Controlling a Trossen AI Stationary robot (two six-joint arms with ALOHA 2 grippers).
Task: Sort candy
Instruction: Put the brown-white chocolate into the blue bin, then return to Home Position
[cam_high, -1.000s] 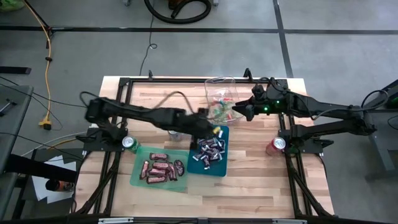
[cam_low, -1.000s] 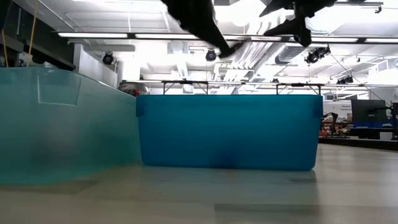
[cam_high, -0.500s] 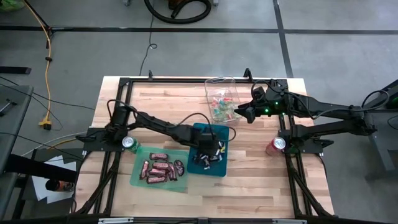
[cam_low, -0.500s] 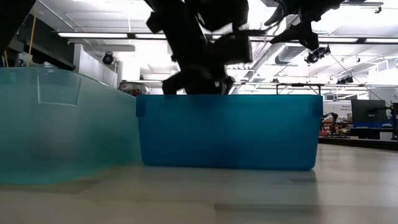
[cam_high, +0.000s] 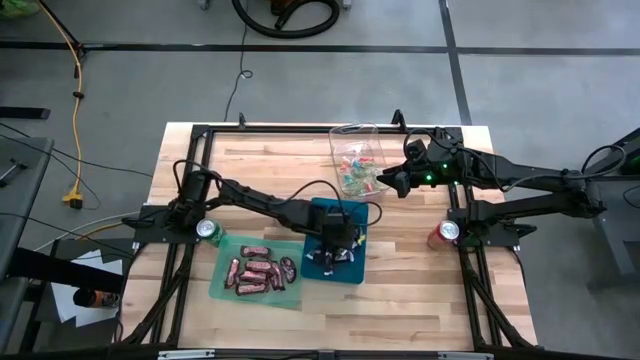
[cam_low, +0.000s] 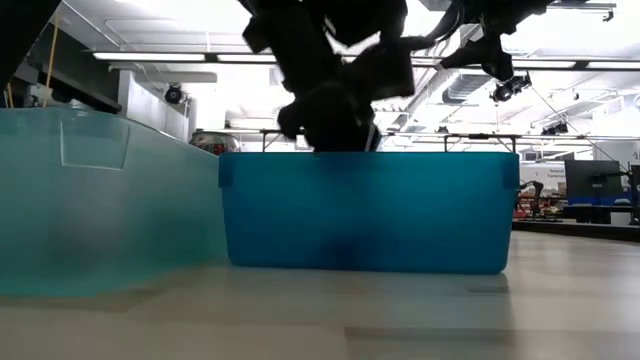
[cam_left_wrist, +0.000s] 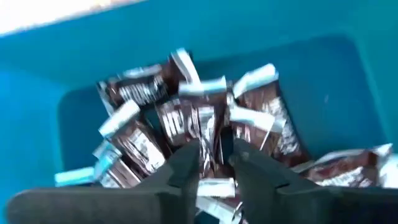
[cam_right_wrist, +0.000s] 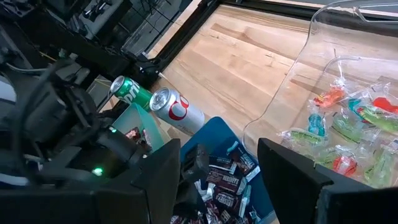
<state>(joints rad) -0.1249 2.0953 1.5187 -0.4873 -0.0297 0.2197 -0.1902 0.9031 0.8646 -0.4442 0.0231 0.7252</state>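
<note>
My left gripper (cam_left_wrist: 214, 163) points steeply down into the blue bin (cam_high: 352, 272), right over its heap of dark, silver-ended wrapped candy (cam_left_wrist: 186, 118). Its fingers stand a narrow gap apart, with a brown piece (cam_left_wrist: 208, 134) showing just beyond the gap. My right gripper (cam_right_wrist: 217, 180) hangs open beside the clear container (cam_high: 358, 150) of bright red, green and blue candy (cam_right_wrist: 348, 134) at the far right, touching nothing. Red-brown bars (cam_high: 255, 270) lie in the green tray (cam_high: 222, 290) to the left of the blue bin. My left gripper comes at the heap of dark wrapped pieces from above, slanting down. Its fingertips (cam_left_wrist: 186, 163) stand right at the heap. I cannot tell whether they touch a piece.
A green soda can (cam_high: 208, 229) stands at the table's left by the left arm's base, and a red can (cam_high: 446, 232) at the right. In the low view the blue bin (cam_low: 370, 210) and the green tray (cam_low: 100, 200) fill the foreground. Bare wood lies near and far.
My left gripper has gone from the blue bin's far end toward the table's near edge and down into the bin, tipping more steeply downward. Over the last half second it has moved a little.
</note>
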